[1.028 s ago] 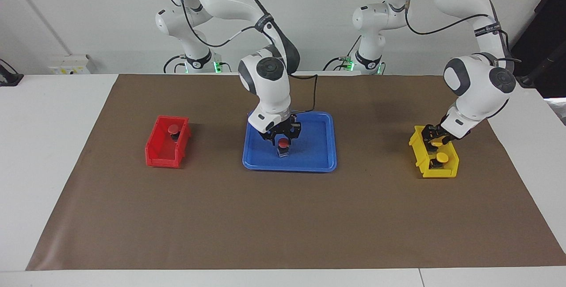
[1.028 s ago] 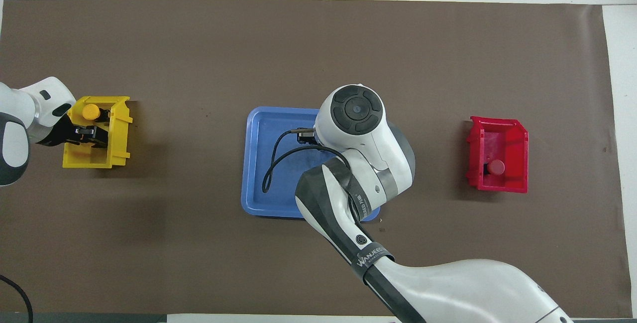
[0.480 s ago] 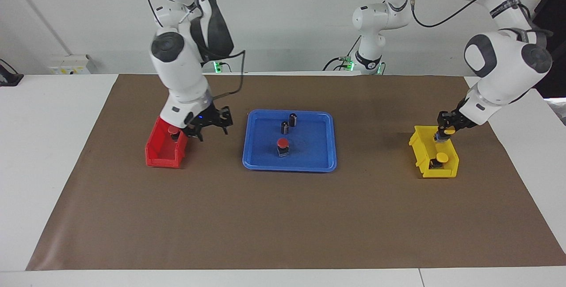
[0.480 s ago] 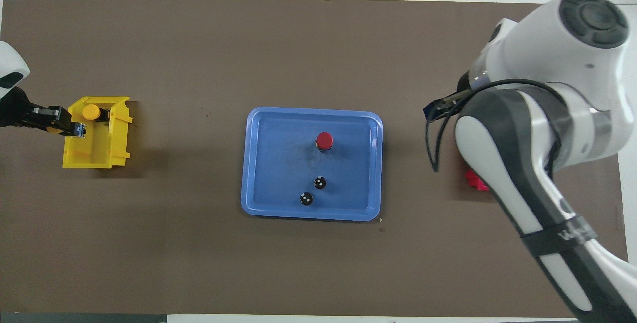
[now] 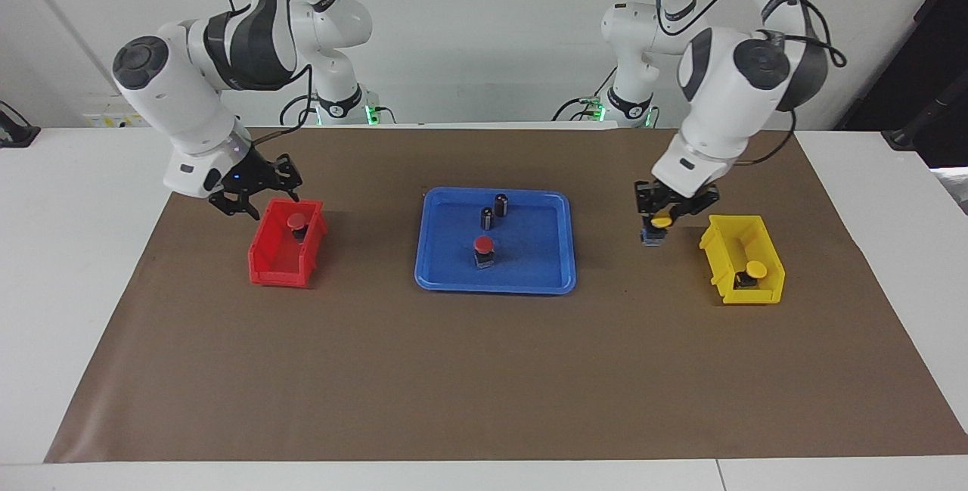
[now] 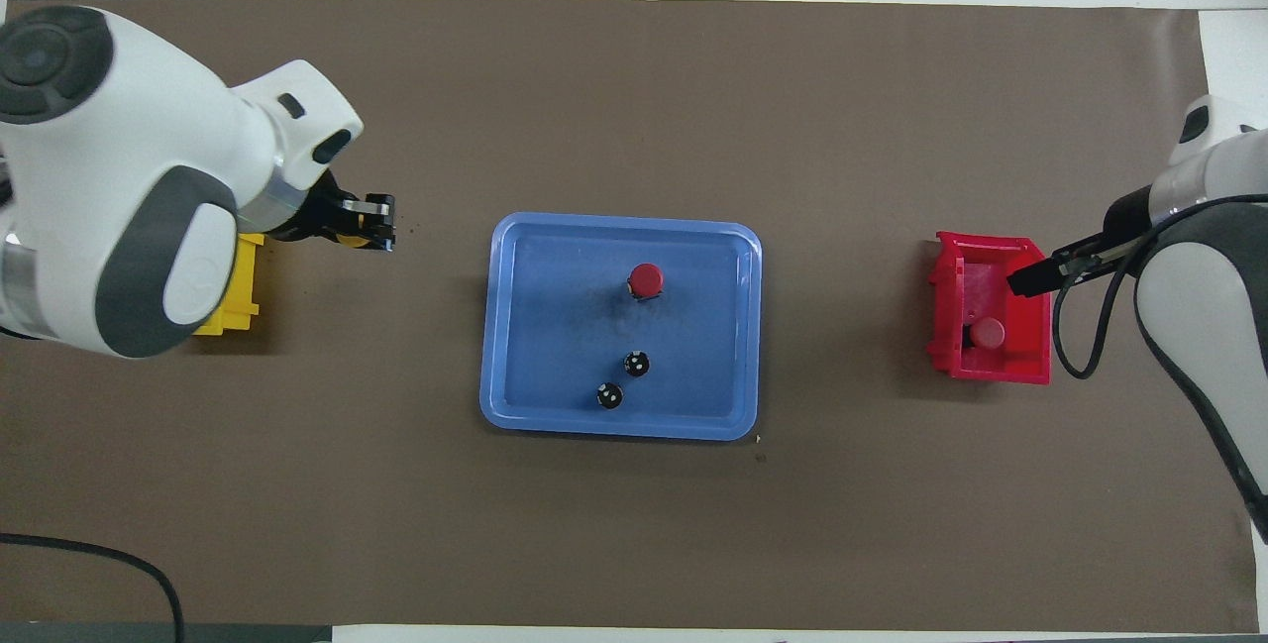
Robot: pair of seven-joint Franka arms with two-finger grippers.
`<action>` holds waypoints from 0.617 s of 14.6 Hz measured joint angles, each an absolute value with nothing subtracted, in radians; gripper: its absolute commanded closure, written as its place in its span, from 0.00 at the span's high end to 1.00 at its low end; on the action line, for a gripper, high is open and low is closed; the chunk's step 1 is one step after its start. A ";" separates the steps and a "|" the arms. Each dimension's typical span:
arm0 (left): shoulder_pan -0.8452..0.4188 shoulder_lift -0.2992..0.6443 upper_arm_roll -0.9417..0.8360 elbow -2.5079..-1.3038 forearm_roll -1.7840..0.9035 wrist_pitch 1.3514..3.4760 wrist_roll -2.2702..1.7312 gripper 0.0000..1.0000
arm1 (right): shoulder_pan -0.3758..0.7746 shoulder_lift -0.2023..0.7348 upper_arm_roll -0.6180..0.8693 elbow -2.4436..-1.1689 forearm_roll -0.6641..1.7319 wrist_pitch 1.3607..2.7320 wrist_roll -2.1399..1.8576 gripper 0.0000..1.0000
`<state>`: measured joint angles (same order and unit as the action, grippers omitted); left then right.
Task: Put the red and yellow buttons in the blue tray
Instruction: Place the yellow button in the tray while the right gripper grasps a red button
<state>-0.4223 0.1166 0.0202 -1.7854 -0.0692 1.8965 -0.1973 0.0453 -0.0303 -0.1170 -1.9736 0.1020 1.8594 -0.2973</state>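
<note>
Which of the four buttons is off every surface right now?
The yellow button in the left claw, held in the air between the yellow bin and the blue tray. The others sit inside the bins or tray.

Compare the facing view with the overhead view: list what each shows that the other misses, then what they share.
Facing only: the yellow button in the yellow bin, and the yellow cap and dark body of the button held by the left gripper, over the mat between bin and blue tray.

Overhead only: the round tops of the two dark cylinders; the left arm hides most of the yellow bin.

Both: one red button in the tray, another in the red bin, with the right gripper over that bin's edge.
</note>
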 measured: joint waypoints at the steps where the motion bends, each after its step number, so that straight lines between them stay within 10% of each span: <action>1: -0.458 0.123 0.020 -1.807 -0.082 1.945 -0.217 0.01 | 0.048 -0.042 -0.114 -2.002 0.102 1.892 -0.199 0.69; 9: -0.651 0.286 0.022 -1.877 -0.161 2.252 -0.326 0.01 | 0.067 -0.053 -0.101 -2.189 0.084 2.097 0.110 0.62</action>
<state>-0.6507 0.2855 0.0220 -1.8765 -0.1611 2.2518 -0.3264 0.0668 -0.0532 -0.1015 -2.1888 0.0844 2.0966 0.1105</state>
